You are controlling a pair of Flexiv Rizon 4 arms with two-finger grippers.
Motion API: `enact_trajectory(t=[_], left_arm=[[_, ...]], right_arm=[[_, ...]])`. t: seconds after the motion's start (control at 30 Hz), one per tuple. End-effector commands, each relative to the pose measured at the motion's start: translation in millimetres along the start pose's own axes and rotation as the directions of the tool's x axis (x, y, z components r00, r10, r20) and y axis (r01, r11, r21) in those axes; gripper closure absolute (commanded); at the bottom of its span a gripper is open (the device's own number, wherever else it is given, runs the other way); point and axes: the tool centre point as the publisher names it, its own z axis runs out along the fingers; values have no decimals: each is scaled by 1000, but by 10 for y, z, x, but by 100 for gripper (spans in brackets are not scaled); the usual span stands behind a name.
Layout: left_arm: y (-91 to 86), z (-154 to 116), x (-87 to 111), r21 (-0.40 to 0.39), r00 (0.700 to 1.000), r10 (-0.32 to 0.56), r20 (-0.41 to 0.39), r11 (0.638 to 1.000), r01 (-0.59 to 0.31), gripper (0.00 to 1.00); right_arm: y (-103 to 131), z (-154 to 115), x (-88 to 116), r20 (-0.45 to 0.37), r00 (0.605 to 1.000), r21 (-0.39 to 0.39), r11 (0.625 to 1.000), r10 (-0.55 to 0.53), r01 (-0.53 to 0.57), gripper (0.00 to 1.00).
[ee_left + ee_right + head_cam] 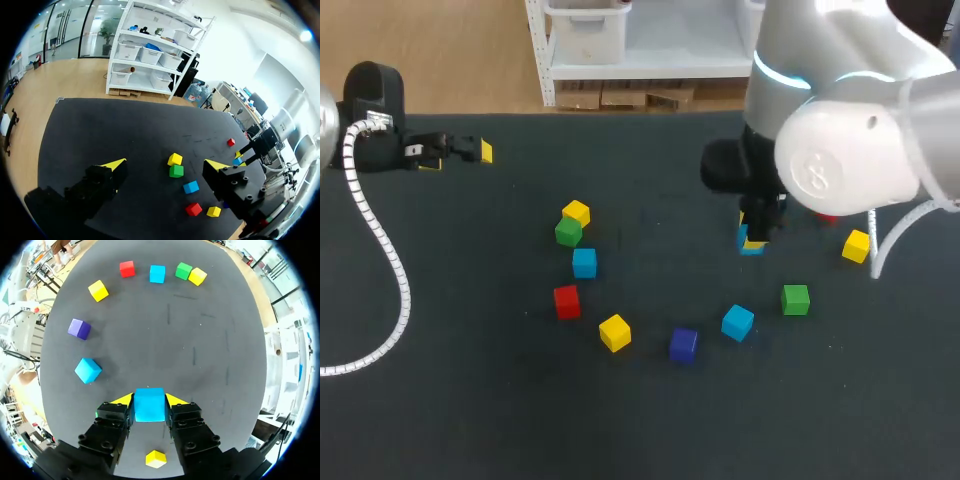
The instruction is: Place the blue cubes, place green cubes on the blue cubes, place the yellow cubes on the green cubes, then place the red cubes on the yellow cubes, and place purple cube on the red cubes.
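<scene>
Light blue cube (pixel 149 407), small and solid, sits clamped in the right gripper (pixel 149 399), with a finger pressed against each of two opposite faces. Nowhere on the dark counter (pixel 470 400) does one cube carry another. I judge the task to be at its first step, laying out the blue cubes, with every green, yellow, red and purple layer left to build.

At the far left, the left gripper (pixel 458 155) hangs over the counter's back part, its yellow-tipped fingers apart and holding nothing. Next come a yellow cube (pixel 576 213) and a green cube (pixel 568 232), touching side by side. In front of them are a second light blue cube (pixel 584 262) and a red cube (pixel 566 301). Further right lie a second yellow cube (pixel 614 332), the dark purple cube (pixel 683 344) and a third light blue cube (pixel 737 322). The held cube is right of the middle and lifted clear of the counter. Beyond it lie a second green cube (pixel 795 299), a second red cube (pixel 828 216) mostly hidden behind the arm, and a third yellow cube (pixel 856 245).

As a cube, the held piece has no long axis. It sits square, one flat face up and its sides in line with the fingers.
</scene>
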Motion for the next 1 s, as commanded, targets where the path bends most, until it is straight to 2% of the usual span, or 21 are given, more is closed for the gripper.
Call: enact_trajectory(t=[0.03,0.17,0.33,0.43,1.0], left_arm=[[25,-1,13,12,1000,2,7,1000,-2,0],[25,-1,13,12,1000,2,7,1000,-2,0],[25,-1,13,12,1000,2,7,1000,-2,0],[25,-1,13,12,1000,2,7,1000,-2,0],[25,-1,13,12,1000,2,7,1000,-2,0]], right_arm=[[-77,70,-9,-14,1000,-11,1000,-4,4,100],[-183,189,7,-49,999,3,1000,3,-3,100],[-238,226,-36,-43,998,-21,999,34,-35,100],[-256,227,-62,-35,998,-31,998,59,-60,100],[-264,293,-119,-38,998,-44,998,51,-52,100]])
